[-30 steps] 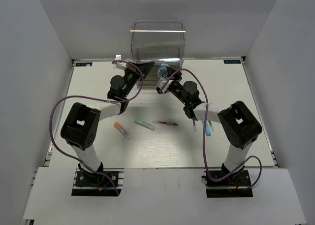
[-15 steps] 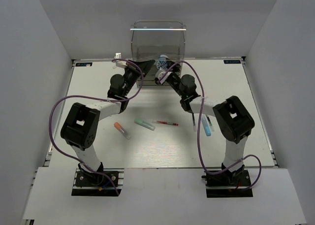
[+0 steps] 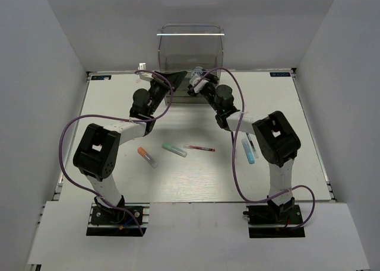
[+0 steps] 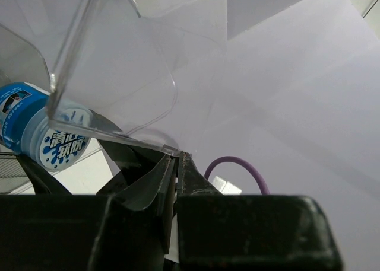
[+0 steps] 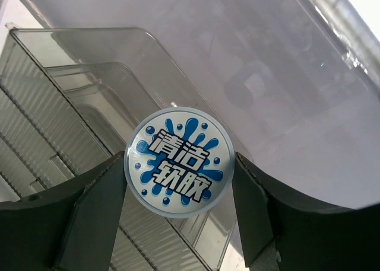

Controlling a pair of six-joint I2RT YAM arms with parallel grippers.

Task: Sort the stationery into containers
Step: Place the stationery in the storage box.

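Tub [image 5: 178, 159] — round face, blue splashes, white lettering — at clear drawer [image 4: 127, 63].

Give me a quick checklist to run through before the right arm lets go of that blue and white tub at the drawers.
1. Grip of the right gripper on the tub: ok, a finger sits on each side of it.
2. Hold of the left gripper on the clear drawer: ok, shut on its edge.
3. Whether the tub is inside the drawer's walls: cannot tell, the clear plastic layers overlap.
4. Everything else sorted: not ok. The orange-capped marker, mint-green marker, red-white pen and light-blue marker lie loose.
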